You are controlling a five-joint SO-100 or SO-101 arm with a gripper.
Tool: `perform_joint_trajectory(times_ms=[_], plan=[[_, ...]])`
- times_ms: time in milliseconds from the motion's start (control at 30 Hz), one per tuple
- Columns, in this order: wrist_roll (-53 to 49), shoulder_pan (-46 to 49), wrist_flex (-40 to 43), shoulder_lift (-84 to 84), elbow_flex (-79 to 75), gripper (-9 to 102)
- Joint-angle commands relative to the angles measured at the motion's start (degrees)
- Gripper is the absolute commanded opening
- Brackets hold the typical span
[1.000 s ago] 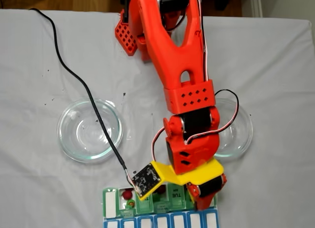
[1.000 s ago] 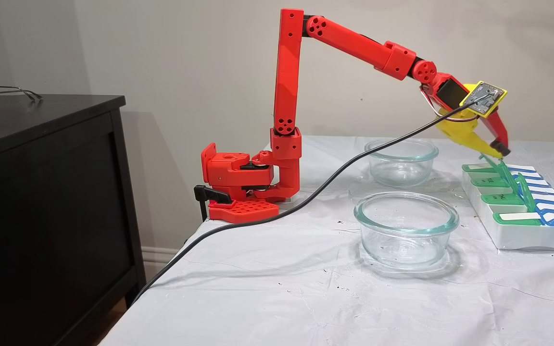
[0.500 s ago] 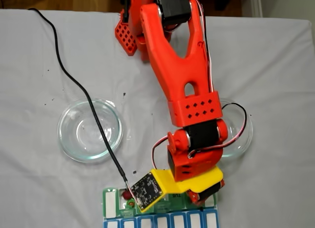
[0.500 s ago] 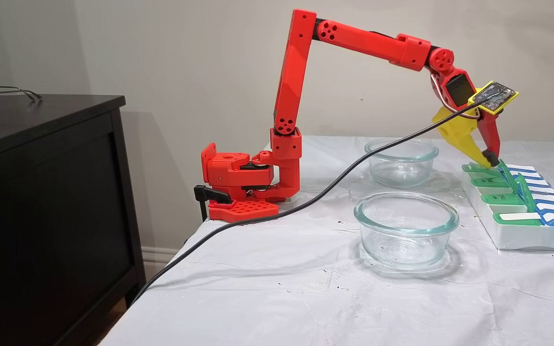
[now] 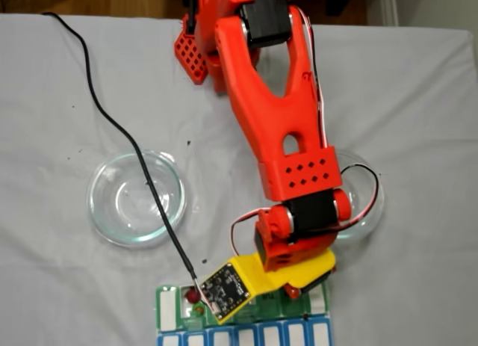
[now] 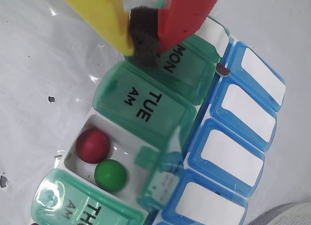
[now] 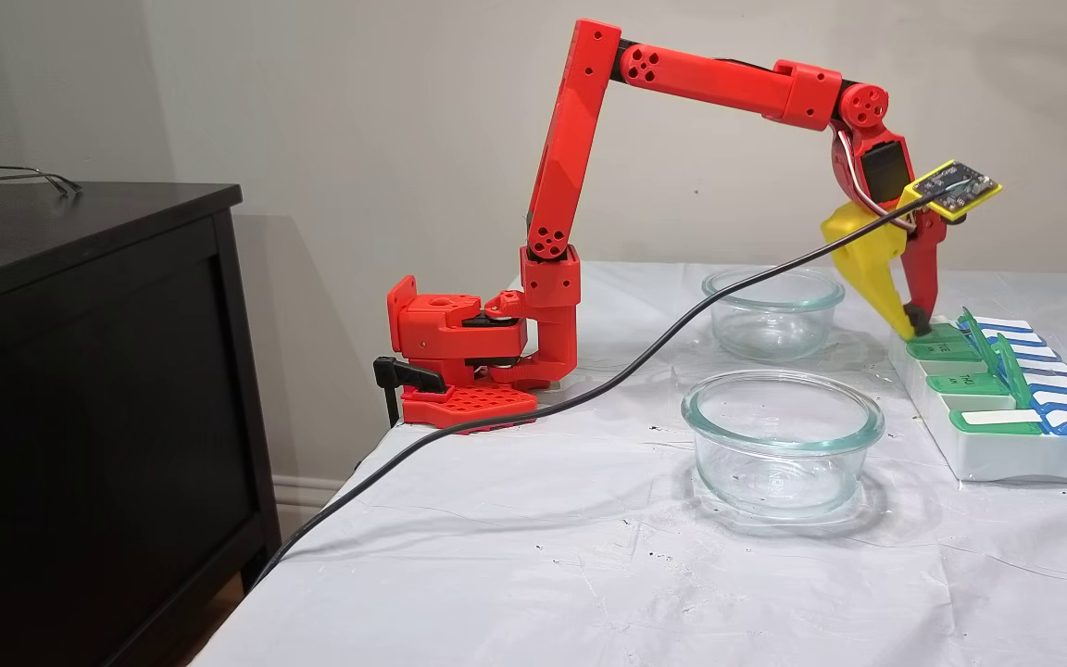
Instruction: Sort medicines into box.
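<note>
Gripper [image 6: 144, 38]: we see its jaws together, empty, pressing the MON lid [image 6: 187, 69].
Risk: we judge it may slip, shoving the pill organizer [image 7: 997, 459].

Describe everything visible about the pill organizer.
The pill organizer is a flat white plastic tray with a row of translucent green lids lettered MON, TUE AM and THU, beside a blue-lidded row bearing white labels. Two green lids stand flipped up, one baring a compartment with a red ball and a green ball. It lies on the white cloth near the table edge. The hand, shut, presses on the MON lid.
</note>
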Motion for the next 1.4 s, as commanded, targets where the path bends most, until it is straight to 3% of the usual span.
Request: perform_joint_trajectory(times_ms=[0, 267, 500, 667, 1033, 1367], plan=[[-1.1, -1.2, -0.7, -0.5, 1.4, 0], [3.5, 3.0, -4.9, 11.4, -1.1, 0], [5.8, 7.8, -23.7, 25.0, 9.1, 0], [7.1, 12.4, -29.6, 24.9, 8.5, 0], [2.0, 10.9, -21.3, 18.0, 8.0, 0], [0.8, 9.8, -19.3, 13.4, 8.8, 0]])
